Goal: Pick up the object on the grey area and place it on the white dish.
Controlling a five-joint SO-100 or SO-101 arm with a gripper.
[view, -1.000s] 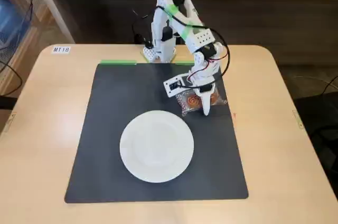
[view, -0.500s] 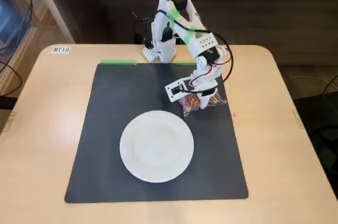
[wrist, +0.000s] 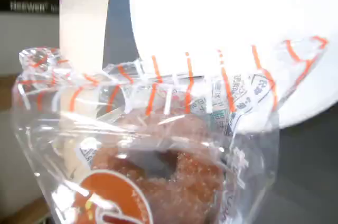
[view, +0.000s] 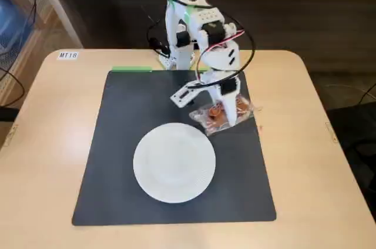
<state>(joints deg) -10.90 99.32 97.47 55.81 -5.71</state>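
tool [view: 226, 115] looks clamped on the snack [view: 220, 117], can't fully confirm | snack over the mat [view: 117, 143] toward counter's far-right corner | plate [view: 174, 162] sits nearer the front edge, leftward

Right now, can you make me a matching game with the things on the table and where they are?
Things:
1. white plate
2. wrapped snack
3. dark grey mat
4. green tape strip

Places:
A. at the mat's far edge, near the arm's base
B. spread flat over the wooden tabletop
C. at the claw, beyond the plate's right side in the fixed view
D. on the mat, toward its near half

Pairs: 1-D, 2-C, 3-B, 4-A
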